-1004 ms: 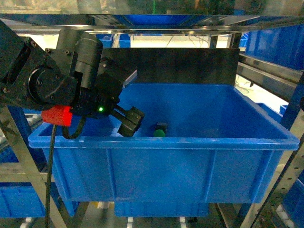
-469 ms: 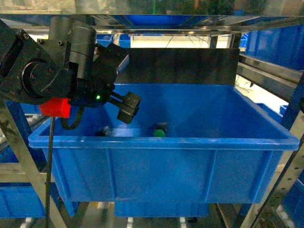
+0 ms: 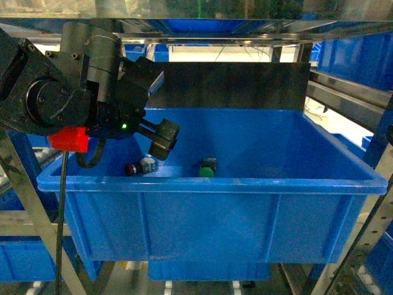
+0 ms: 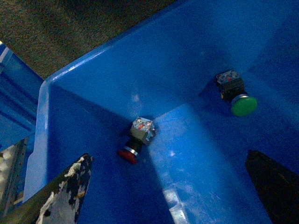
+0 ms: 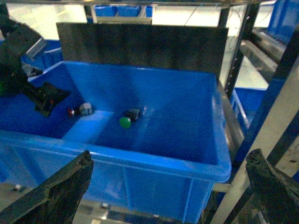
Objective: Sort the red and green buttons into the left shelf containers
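A deep blue bin [image 5: 154,158] sits on a metal shelf, with a dark panel [image 5: 140,46] standing behind its far wall. On the bin floor lie two buttons, near each other but apart: a red button [image 5: 71,112] at the left and a green button [image 5: 125,122] nearer the middle. The other arm's gripper [image 5: 46,98] hangs over the bin's left end, just beside the red button. Two worn dark fingertips [image 5: 60,196] of this arm's own gripper frame the bottom corners, spread wide with nothing between them.

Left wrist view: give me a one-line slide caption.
Open left gripper above the blue bin, red button and green button lying inside.
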Motion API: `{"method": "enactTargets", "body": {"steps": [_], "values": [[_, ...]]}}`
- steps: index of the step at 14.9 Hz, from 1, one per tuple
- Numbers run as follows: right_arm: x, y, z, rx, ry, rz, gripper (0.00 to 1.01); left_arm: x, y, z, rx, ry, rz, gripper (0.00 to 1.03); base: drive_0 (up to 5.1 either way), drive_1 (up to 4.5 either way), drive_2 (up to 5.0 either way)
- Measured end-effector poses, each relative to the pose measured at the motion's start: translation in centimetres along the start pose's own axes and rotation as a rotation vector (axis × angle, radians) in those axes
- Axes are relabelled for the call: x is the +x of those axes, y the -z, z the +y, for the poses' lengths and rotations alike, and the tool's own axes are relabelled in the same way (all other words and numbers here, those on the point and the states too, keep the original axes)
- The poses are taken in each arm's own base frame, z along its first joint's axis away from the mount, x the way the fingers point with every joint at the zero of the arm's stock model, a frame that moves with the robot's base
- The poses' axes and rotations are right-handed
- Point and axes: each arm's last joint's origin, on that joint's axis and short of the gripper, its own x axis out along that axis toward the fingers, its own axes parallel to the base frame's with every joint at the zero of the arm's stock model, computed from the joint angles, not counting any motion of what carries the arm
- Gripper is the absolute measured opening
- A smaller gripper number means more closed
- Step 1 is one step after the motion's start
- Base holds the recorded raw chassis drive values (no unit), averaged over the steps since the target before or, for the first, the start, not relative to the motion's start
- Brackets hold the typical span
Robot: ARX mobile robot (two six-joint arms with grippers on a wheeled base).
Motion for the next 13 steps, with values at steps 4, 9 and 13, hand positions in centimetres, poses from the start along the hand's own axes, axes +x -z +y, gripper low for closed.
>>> {"method": "enactTargets", "body": {"steps": [4, 9, 13], "values": [[-1.3, 0.9, -0.9, -0.033, 0.201, -0.171, 0.74, -1.5, 1.9, 0.1, -0.183, -0.183, -0.274, 0.79, 0.0, 0.0, 0.0], [-4.3, 2.0, -2.4, -0.047, 0.232, -0.184, 0.17, -13.6, 4.9, 3.2, -0.387, -0.247, -0.548, 0.21, 0.0, 0.0, 0.0], [-6.1, 3.1, -3.6, -0.053, 0.228, -0.195, 0.02, -19.0, 8.6, 2.7, -0.394, -0.228, -0.495, 0.02, 0.0, 0.0, 0.0]]}}
